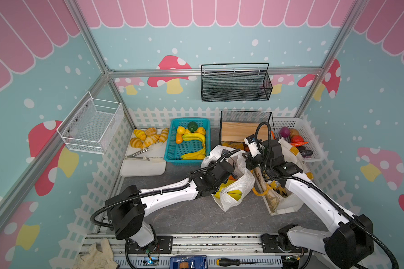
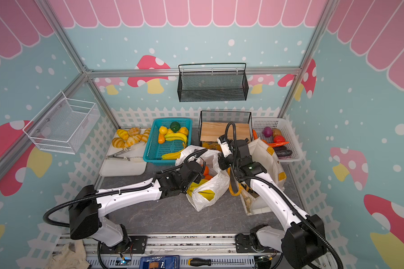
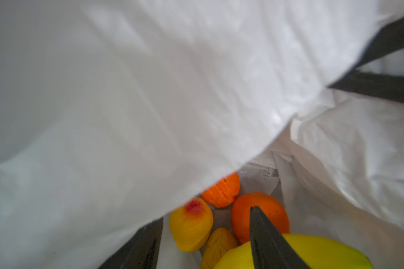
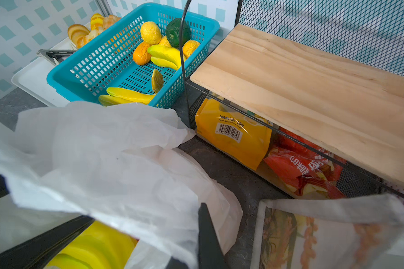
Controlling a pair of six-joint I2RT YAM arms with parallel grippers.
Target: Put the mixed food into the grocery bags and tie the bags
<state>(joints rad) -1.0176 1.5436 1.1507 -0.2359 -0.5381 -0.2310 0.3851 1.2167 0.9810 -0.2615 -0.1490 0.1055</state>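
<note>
The white plastic bag (image 1: 233, 191) (image 2: 210, 193) stands open mid-table. My left gripper (image 3: 207, 213) (image 1: 233, 167) is open inside it, holding nothing. Under it lie two oranges (image 3: 243, 214) (image 3: 222, 193), a yellow fruit with a red spot (image 3: 191, 226) and a banana (image 3: 324, 253). My right gripper (image 4: 203, 209) (image 1: 248, 163) is shut on the bag's rim (image 4: 126, 177) and holds it up. The cream canvas tote (image 1: 287, 200) (image 4: 324, 233) stands right of the bag, under my right arm. More bananas (image 1: 194, 137) and oranges lie in the teal basket (image 1: 169, 139). A yellow snack packet (image 4: 233, 132) lies under the wooden shelf.
A black mesh rack with a wooden shelf (image 1: 240, 131) stands behind the bags, a red packet (image 4: 301, 167) under it. Bread rolls and tongs sit on a white tray (image 1: 145, 167) at the left. A white basket (image 1: 313, 137) of vegetables is at the right.
</note>
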